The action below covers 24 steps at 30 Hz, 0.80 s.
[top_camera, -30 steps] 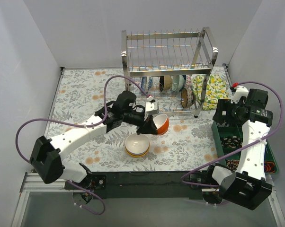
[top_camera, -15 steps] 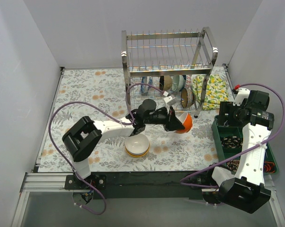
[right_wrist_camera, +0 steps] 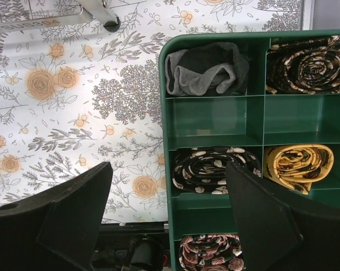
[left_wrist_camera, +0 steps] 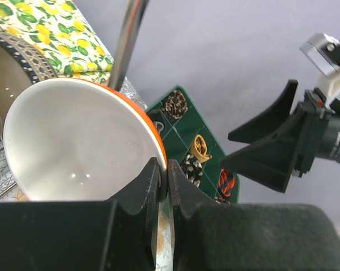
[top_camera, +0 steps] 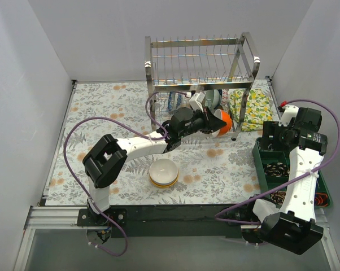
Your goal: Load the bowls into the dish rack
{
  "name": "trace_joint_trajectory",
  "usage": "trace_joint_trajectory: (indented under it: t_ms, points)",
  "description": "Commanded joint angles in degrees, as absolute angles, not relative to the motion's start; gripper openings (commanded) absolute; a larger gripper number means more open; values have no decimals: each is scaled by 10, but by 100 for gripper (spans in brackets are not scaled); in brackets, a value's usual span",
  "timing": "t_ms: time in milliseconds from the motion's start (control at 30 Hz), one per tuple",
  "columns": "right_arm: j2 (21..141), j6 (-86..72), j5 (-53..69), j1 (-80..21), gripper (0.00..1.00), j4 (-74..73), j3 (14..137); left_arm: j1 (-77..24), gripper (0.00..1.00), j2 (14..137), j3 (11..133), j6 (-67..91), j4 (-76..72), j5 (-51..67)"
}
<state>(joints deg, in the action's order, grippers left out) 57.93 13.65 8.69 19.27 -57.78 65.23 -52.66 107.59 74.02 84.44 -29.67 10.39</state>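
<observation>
Orange bowl [top_camera: 226, 121] in left claw [left_wrist_camera: 164, 170], rack post [left_wrist_camera: 128, 39] and patterned bowl [left_wrist_camera: 14, 53] beyond

We've got the left arm [top_camera: 137, 148] rising from its base, then bending at the elbow, forearm stretched far forward and out to the right. Our left gripper [left_wrist_camera: 164, 176] is pinched tight, both fingers pressed onto the rim of the orange bowl [left_wrist_camera: 74, 141]. On the other side, our right arm [top_camera: 301, 175] stands tall, its wrist looking down at a slant, and the right gripper [right_wrist_camera: 169, 169] hangs with its jaws spread wide.
</observation>
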Motion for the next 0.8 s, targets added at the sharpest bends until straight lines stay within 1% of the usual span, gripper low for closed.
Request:
trace_joint_trajectory:
  t_ms: [0,167,333,533,767]
  points:
    - [577,130,80,193,89,-585,681,-525,0,1077,752,871,-312,54]
    - [578,130,77,193,89,-586,682,-505,0,1079,730,858,-358,63]
    - [574,129,73,193,89,-586,682,-469,0,1099,719,860,-391,108]
    - [577,125,69,193,89,-588,685,-441,0,1150,731,860,-438,191]
    - [581,124,65,194,89,-588,686,-435,0,1194,759,874,-454,228]
